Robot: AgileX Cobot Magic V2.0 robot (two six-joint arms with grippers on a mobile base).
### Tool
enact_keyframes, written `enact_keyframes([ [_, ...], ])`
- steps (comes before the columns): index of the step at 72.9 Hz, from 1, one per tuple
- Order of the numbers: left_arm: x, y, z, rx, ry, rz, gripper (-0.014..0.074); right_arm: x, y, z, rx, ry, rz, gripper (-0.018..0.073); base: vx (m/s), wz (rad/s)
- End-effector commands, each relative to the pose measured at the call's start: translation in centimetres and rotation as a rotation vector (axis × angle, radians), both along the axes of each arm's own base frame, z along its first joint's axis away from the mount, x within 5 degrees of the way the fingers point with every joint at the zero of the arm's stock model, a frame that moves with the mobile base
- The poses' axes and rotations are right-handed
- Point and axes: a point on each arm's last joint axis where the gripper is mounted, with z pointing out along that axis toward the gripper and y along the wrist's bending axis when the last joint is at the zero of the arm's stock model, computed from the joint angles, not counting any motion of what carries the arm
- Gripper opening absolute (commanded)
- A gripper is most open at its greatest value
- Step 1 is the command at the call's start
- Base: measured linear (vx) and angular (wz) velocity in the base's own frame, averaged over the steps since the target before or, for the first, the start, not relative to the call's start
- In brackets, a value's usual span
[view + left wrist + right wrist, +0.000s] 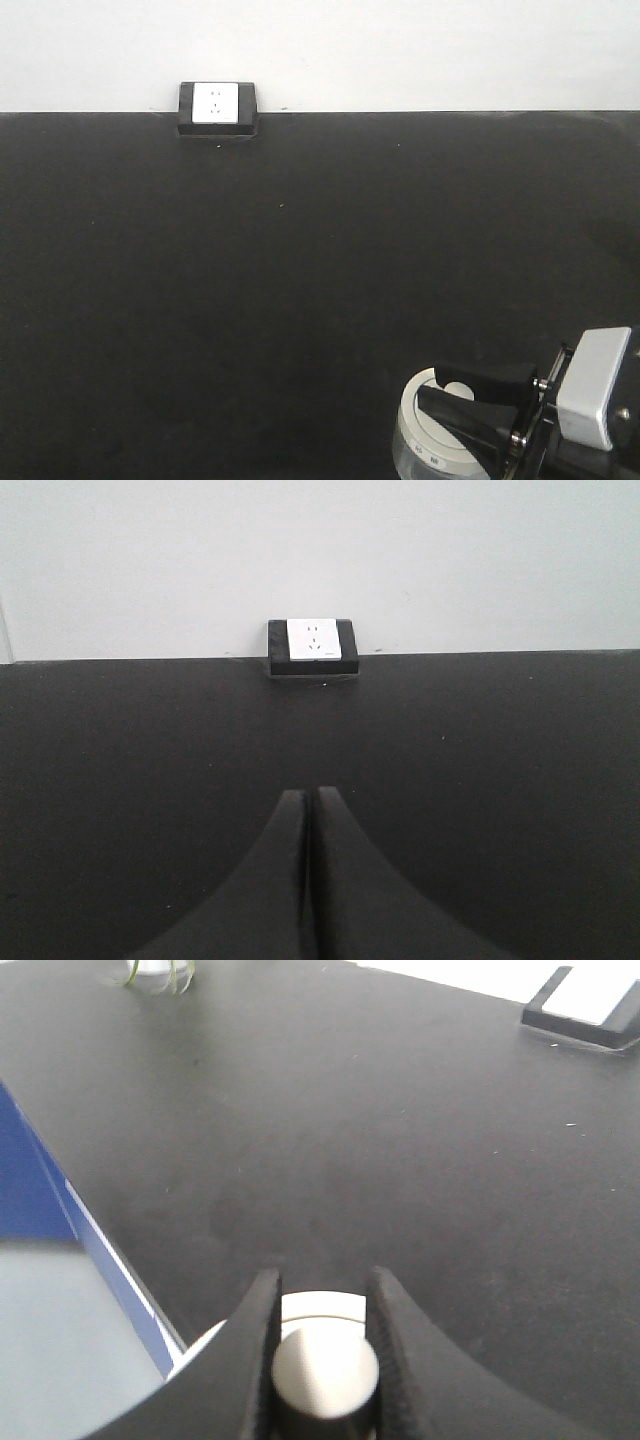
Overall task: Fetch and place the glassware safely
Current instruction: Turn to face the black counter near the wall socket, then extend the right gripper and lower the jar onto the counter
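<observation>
The glassware (432,440) is a squat clear jar with a cream-white round lid, low at the front right of the black table. My right gripper (478,392) is shut on the lid's central knob (324,1368); its two black fingers press the knob from both sides in the right wrist view. A strip of the white lid (320,1307) shows beyond the knob. My left gripper (310,795) is shut with nothing in it, hovering over bare black table and pointing toward the back wall.
A black block with a white socket face (217,108) sits at the table's back edge against the white wall. A blue-and-grey surface (50,1300) lies past the table edge, left in the right wrist view. A pale object (150,972) stands at that view's top.
</observation>
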Motion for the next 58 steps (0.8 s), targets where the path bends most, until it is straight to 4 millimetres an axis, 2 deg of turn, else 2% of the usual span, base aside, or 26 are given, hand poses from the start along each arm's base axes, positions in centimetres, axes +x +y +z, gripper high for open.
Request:
enact_keyframes([
  [1, 0.1, 0.0, 1.5, -0.016, -0.08, -0.003, -0.0007, 0.5, 0.3, 1.4, 0.084, -0.014, 0.001, -0.0001, 0.0, 0.0],
  [16, 0.1, 0.0, 1.5, -0.016, -0.08, -0.003, -0.0007, 0.9, 0.3, 1.3, 0.093, -0.017, -0.019, -0.0001, 0.0, 0.0],
  [28, 0.1, 0.0, 1.5, -0.016, -0.08, -0.003, -0.0007, 2.7, 0.1, 2.3, 0.15, -0.074, -0.107, -0.0001, 0.0, 0.0],
  [45, 0.1, 0.0, 1.5, -0.016, -0.079, -0.003, -0.0007, 7.9, 0.5, 4.8, 0.137, -0.198, -0.226, -0.0001, 0.0, 0.0],
  [58, 0.1, 0.0, 1.5, -0.016, -0.079, -0.003, -0.0007, 12.1, 1.3, 4.6, 0.101, -0.217, -0.263, -0.0001, 0.0, 0.0],
])
